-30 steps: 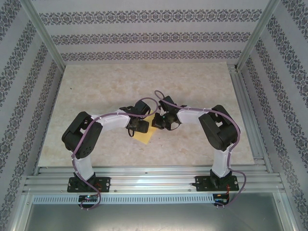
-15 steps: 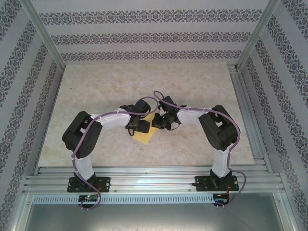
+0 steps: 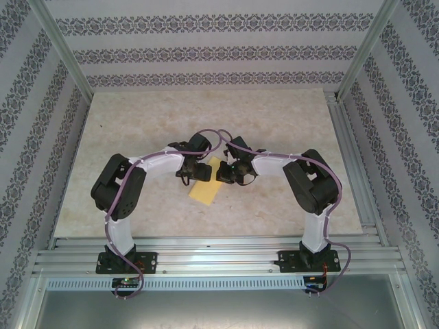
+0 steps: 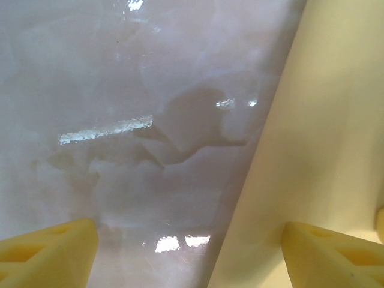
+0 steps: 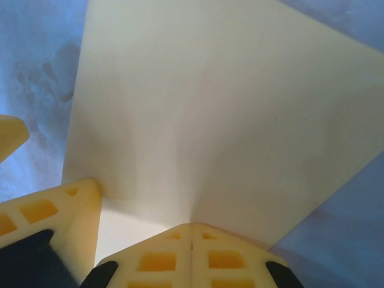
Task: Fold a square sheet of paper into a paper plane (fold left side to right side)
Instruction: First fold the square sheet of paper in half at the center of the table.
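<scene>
Looked down on a pale marbled worktop (image 3: 137,123). Found the square sheet of paper (image 3: 206,192), mustard yellow, lying flat about midway between the left and right edges and somewhat nearer the front edge than the back, one corner turned toward the front edge. Found both arms bent inward over its far part, the left gripper (image 3: 193,173) at its left side and the right gripper (image 3: 226,173) at its right.

From the left wrist, saw the left gripper (image 4: 189,252) spread wide and holding nothing: one yellow fingertip (image 4: 48,249) over bare worktop, the other over the sheet (image 4: 324,150), the sheet's straight edge running up between them. Could not tell whether that second fingertip touched the paper.

From the right wrist, saw the right gripper (image 5: 192,231) fully closed, tips pressed together with no gap, set on the right side of the sheet (image 5: 210,102). Noted a soft bend running up the paper from those tips. Could not tell whether any paper was pinched between them.
</scene>
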Robot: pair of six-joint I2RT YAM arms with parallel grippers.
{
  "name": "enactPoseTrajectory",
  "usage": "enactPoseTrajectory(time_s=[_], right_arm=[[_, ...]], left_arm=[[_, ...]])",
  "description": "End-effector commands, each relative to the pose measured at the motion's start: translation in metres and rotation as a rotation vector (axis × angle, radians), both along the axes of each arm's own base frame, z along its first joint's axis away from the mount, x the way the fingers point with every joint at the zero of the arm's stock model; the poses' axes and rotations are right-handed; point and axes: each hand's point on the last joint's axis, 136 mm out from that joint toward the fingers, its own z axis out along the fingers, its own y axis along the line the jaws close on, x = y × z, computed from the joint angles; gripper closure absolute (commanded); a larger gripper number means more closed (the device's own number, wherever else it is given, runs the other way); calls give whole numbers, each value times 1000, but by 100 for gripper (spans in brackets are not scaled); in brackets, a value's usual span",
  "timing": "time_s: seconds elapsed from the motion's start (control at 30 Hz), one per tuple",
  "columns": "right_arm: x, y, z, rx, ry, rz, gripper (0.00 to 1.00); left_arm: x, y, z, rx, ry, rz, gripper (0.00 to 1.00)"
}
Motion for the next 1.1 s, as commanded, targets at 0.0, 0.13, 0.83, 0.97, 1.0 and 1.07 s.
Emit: enactPoseTrajectory(time_s=[0.0, 0.13, 0.83, 0.97, 1.0, 1.07], right_arm=[[-32, -35, -50, -206, 118, 2, 98], [-32, -36, -51, -213, 115, 4, 98], [-34, -39, -53, -224, 118, 3, 98], [-33, -39, -54, -225, 119, 3, 98], [-33, -40, -54, -227, 121, 2, 98], [-34, -40, -54, -228, 122, 3, 98]], left_arm=[[1, 12, -11, 60, 16, -5, 19], [-4, 23, -21, 112, 29, -3, 19], [-20, 71, -13, 317, -9, 19, 6], [-19, 74, -10, 328, -17, 24, 5], [-20, 75, -10, 330, -16, 24, 5], [-20, 76, -9, 336, -18, 25, 4]])
